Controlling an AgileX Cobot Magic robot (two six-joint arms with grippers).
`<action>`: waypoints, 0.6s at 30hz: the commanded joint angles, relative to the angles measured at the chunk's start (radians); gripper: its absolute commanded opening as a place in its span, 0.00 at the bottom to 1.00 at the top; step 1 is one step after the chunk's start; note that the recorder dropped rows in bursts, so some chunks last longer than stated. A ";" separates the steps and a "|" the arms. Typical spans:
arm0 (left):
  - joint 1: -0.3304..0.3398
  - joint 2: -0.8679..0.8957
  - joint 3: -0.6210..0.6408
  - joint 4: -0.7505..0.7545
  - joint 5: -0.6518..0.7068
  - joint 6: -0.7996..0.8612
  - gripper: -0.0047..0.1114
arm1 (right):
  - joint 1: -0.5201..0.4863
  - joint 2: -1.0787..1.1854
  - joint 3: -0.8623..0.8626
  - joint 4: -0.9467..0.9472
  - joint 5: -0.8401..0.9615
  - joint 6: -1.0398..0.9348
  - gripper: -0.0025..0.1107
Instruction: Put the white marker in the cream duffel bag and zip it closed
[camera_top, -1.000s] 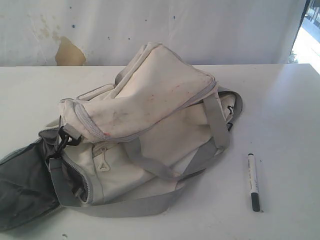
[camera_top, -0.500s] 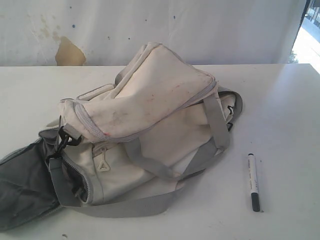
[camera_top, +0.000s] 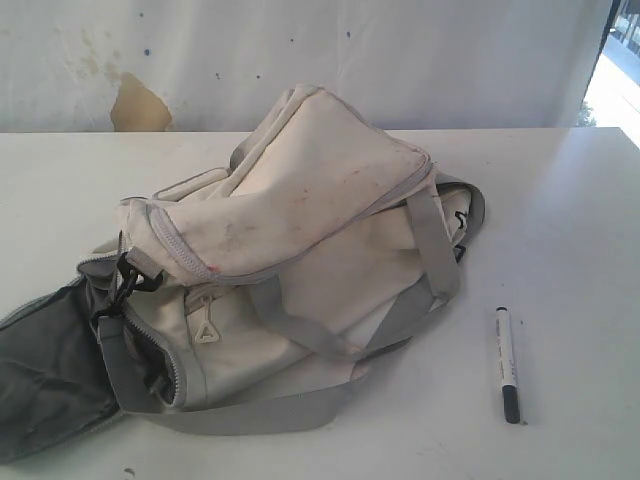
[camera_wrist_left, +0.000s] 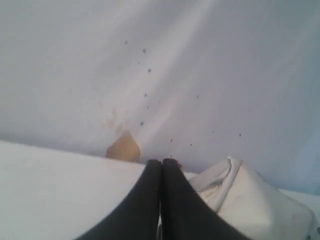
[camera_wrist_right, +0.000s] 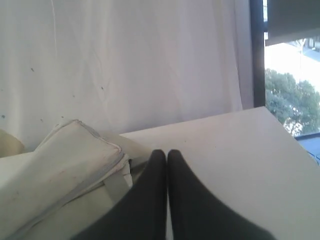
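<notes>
Left gripper (camera_wrist_left: 161, 162) held above table (camera_top: 580, 220), aimed at backdrop (camera_wrist_left: 210, 60), fingers pressed together, empty, right gripper (camera_wrist_right: 166, 151) likewise closed on nothing, cream duffel bag (camera_top: 300, 220) slumped just beyond both tips, white marker (camera_top: 507, 363) flat on table, on right gripper's side, apart from bag.

Left tool (camera_wrist_left: 161, 162), right tool (camera_wrist_right: 166, 152): jaws pressed together

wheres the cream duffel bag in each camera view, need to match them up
Exterior view: the cream duffel bag sits centre-left, the white marker to its right.
Left wrist view: one cream end shows beside the shut left gripper.
Right wrist view: its zipped top edge shows beside the shut right gripper.
Shared landmark: the white backdrop cloth behind the bag.
</notes>
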 joint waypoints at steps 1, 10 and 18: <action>0.000 0.132 -0.007 0.004 0.083 -0.075 0.04 | 0.002 0.100 -0.055 0.002 0.065 0.005 0.02; 0.000 0.382 -0.011 -0.059 0.121 -0.075 0.04 | 0.002 0.261 -0.081 0.134 0.152 -0.001 0.21; 0.000 0.613 -0.087 -0.172 0.161 0.039 0.31 | 0.002 0.424 -0.081 0.435 0.159 -0.194 0.52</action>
